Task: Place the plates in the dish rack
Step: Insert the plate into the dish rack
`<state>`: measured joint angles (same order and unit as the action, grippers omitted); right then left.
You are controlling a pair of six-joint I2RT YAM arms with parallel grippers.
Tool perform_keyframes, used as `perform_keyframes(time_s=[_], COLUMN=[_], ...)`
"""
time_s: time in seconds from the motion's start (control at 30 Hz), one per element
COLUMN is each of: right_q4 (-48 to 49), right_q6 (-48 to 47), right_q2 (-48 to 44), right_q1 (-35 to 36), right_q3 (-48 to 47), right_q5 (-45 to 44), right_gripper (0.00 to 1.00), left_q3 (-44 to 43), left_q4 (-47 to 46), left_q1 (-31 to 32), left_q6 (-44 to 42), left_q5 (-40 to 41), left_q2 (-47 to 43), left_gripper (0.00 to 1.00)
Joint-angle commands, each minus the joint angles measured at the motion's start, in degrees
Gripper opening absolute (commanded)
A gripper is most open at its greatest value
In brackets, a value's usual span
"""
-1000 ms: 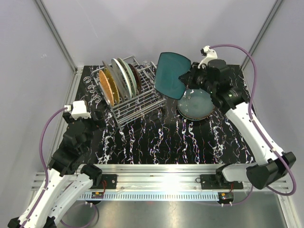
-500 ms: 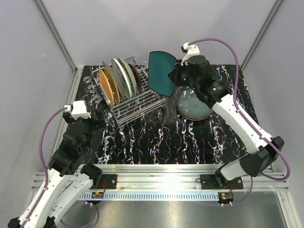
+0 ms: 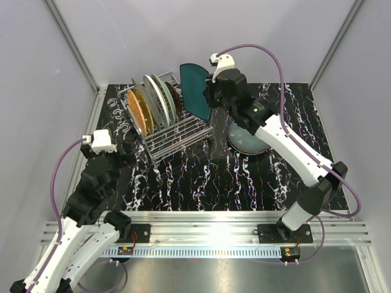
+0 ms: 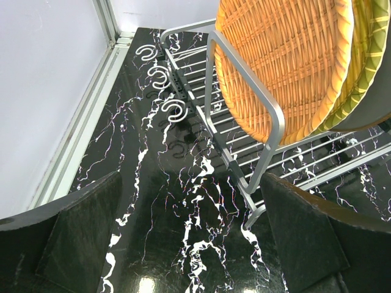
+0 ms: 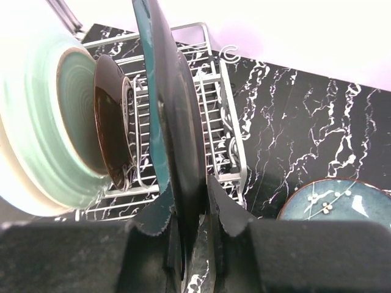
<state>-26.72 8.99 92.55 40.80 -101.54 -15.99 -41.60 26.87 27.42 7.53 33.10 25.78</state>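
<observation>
The right claw (image 3: 212, 96) is clenched on a dark teal plate (image 3: 194, 90), held on edge over the right end of the dish rack (image 3: 183, 135). Other plates (image 3: 153, 104) stand upright inside the rack. The left claw (image 4: 186, 238) is released wide, near the rack's left end. A blue plate (image 3: 244, 144) lies on the surface (image 3: 201, 177), right of the rack.

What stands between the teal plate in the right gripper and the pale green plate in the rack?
A dark brown plate, upright in the rack, beside the teal plate; the right wrist view shows it.

My right arm (image 3: 287, 144) covers the far right part of the blue plate (image 3: 244, 141) lying on the table (image 3: 201, 177). In my left wrist view the orange plate (image 4: 287, 61) runs off the top edge.
</observation>
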Motion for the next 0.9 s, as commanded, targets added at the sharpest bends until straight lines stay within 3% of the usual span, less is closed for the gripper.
perform_keyframes(time_s=[0.0, 0.2, 0.87], right_q4=[6.3, 4.1, -0.4], right_q6=[-3.0, -4.9, -8.0], right_q2=[0.3, 5.0, 15.1], right_q1=[2.5, 5.1, 7.5], right_q3=[-7.4, -11.9, -20.9], right_q5=[-6.8, -11.5, -15.1], right_gripper=[0.00, 0.00, 0.00], left_q3=[-0.3, -0.1, -0.2], left_q4=[-2.6, -2.6, -2.7], left_q1=[-0.1, -0.2, -0.1], left_q6=[0.2, 0.3, 0.3], left_q5=[-0.5, -0.8, -1.5], left_q2=[-0.7, -0.7, -1.0], left_gripper=[0.99, 0.99, 0.99])
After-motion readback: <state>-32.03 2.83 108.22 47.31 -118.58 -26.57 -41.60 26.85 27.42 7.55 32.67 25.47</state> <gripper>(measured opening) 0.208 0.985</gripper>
